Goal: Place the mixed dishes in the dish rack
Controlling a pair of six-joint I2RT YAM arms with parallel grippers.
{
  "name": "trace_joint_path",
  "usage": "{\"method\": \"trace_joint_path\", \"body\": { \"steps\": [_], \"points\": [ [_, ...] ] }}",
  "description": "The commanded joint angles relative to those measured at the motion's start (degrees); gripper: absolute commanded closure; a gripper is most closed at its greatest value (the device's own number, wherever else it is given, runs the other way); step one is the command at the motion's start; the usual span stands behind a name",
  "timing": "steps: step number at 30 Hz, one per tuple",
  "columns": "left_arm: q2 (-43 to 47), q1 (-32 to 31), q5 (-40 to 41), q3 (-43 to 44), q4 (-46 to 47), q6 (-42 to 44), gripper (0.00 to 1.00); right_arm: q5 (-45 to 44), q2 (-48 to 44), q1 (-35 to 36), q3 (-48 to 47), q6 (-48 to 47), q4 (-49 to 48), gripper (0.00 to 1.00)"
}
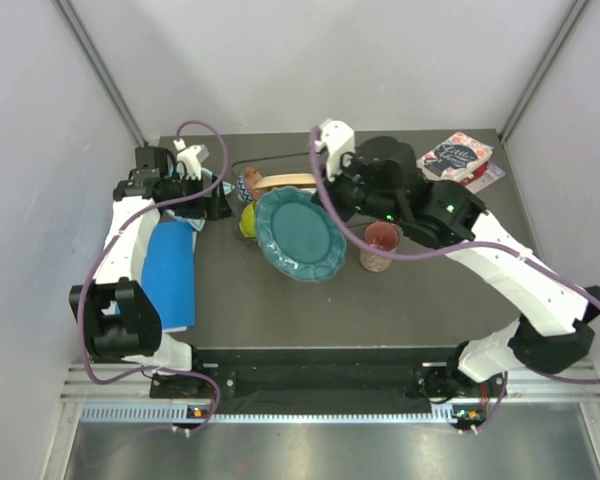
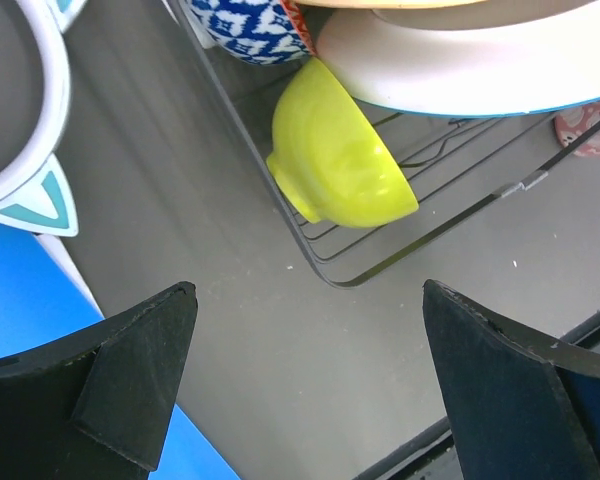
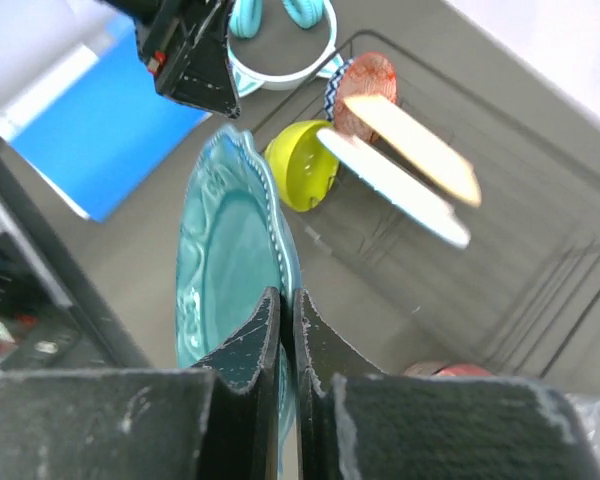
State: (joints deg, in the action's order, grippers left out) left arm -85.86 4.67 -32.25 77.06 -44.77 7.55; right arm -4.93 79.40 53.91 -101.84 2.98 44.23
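Two bowls [image 2: 340,160], two plates [image 3: 395,185] in rack [image 2: 331,283]

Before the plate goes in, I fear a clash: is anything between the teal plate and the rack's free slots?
Nothing visible. The teal plate, in the right gripper, hangs beside the rack; slots next to the white plate look free. The yellow bowl sits close.
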Motion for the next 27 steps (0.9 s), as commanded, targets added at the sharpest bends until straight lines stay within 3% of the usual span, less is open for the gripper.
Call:
{"method": "trace_joint_path", "body": {
  "steps": [1, 5, 11, 22, 27],
  "points": [
    [3.4, 1.8, -2.3, -1.6, 3.4, -0.3, 0.01, -10.1, 2.2, 5.0, -12.9, -16.2, -7.2, 1.00],
    [4.2, 3.1, -2.9, -3.0, 4.3, -1.3, 0.01, -25.2, 7.3, 11.9, -12.7, -34.3, -9.8, 1.00],
    [4.9, 3.9, -3.3, -4.0, 5.1, -2.1, 0.01, -28.6, 4.8, 16.8, 3.7, -52.6, -25.7, 1.00],
    [7.2, 4.7, -3.9, -6.8, 6.7, -2.7, 0.01, -26.7, 10.3, 15.8, 0.3, -60.8, -27.4, 1.00],
    [8.2, 5.2, -4.0, -8.4, 7.3, -2.2, 0.01, -24.5, 12.1, 13.9, -2.9, -52.1, -21.3, 1.00]
  ]
}}
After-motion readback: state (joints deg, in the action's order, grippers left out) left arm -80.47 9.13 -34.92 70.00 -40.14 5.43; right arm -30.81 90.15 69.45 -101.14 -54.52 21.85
